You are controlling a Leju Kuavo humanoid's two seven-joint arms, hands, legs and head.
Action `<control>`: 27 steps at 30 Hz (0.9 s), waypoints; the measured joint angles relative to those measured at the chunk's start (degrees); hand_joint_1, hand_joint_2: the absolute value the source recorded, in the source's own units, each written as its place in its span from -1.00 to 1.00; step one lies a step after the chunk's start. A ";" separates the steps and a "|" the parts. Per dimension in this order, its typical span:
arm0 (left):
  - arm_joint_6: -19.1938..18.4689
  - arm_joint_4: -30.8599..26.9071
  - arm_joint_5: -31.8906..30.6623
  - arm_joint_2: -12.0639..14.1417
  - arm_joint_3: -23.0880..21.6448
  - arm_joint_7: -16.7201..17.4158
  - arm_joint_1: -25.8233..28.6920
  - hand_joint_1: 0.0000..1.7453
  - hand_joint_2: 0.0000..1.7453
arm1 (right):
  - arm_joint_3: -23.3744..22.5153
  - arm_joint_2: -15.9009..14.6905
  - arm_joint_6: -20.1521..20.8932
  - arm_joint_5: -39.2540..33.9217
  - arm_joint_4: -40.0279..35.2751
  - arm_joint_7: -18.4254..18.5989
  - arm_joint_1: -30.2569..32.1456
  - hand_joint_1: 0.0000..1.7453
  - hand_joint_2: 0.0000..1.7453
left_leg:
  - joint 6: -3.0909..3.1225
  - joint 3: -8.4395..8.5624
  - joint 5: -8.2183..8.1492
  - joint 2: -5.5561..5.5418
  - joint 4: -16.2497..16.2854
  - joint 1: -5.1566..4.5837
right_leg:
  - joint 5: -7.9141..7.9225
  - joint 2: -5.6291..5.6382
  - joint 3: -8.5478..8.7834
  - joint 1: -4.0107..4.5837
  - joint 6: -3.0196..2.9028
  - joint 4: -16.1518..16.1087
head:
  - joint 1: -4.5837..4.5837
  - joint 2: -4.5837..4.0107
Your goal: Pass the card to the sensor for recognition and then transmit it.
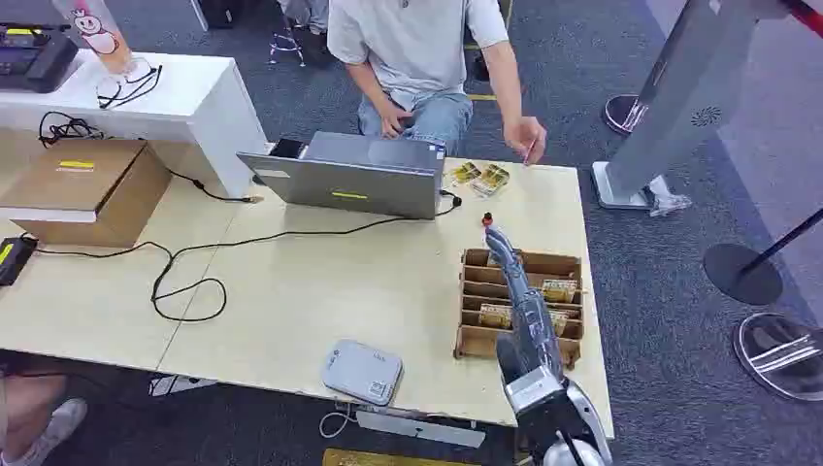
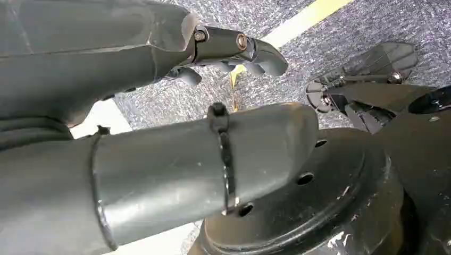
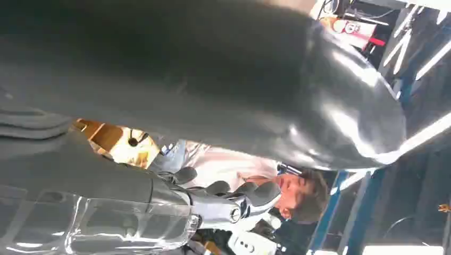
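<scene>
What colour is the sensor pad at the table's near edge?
Light grey sensor pad, seen best in the head view.

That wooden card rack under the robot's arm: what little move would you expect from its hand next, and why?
Probably a short dip of the right hand into the wooden card rack to pinch a card. The hand hovers over the rack's far edge and appears to hold nothing, cards stand in the slots, and the grey card reader lies bare near the table's front edge.

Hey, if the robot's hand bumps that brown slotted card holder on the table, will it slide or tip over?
The card holder looks like thin board, so probably light and likely to slide on the smooth table. It sits low and wide, so tipping seems unlikely.
</scene>
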 joint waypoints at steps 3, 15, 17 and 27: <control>0.00 0.00 0.00 0.00 0.00 0.00 0.01 -1.00 -1.00 | 0.00 0.00 -0.13 0.24 0.00 0.00 0.00 -1.00 -1.00 | 0.00 0.00 0.00 0.00 0.00 0.00 | 0.00 0.00 0.00 0.00 0.00 0.00 | 0.00 0.00; 0.00 0.00 0.02 0.00 0.00 -0.07 0.02 -1.00 -1.00 | 0.00 0.00 -0.17 1.07 0.00 -0.11 -0.02 -1.00 -1.00 | 0.00 -0.01 0.00 0.00 0.00 0.00 | 0.00 0.00 0.00 0.00 0.00 0.00 | 0.00 0.00; 0.00 0.00 0.02 0.00 0.00 -0.09 0.02 -1.00 -1.00 | 0.00 0.00 -0.44 1.75 0.00 -0.31 -0.06 -1.00 -1.00 | 0.00 -0.01 0.00 0.00 0.00 0.00 | 0.00 0.00 0.00 0.00 0.00 0.00 | 0.00 0.00; 0.02 0.00 -0.66 0.02 0.00 -0.66 0.27 -1.00 -1.00 | 0.00 0.00 -4.46 10.13 0.07 -0.83 -2.40 -1.00 -1.00 | 0.00 -0.01 0.00 0.00 0.00 0.00 | 0.00 0.00 0.00 0.00 0.00 0.00 | 0.00 0.00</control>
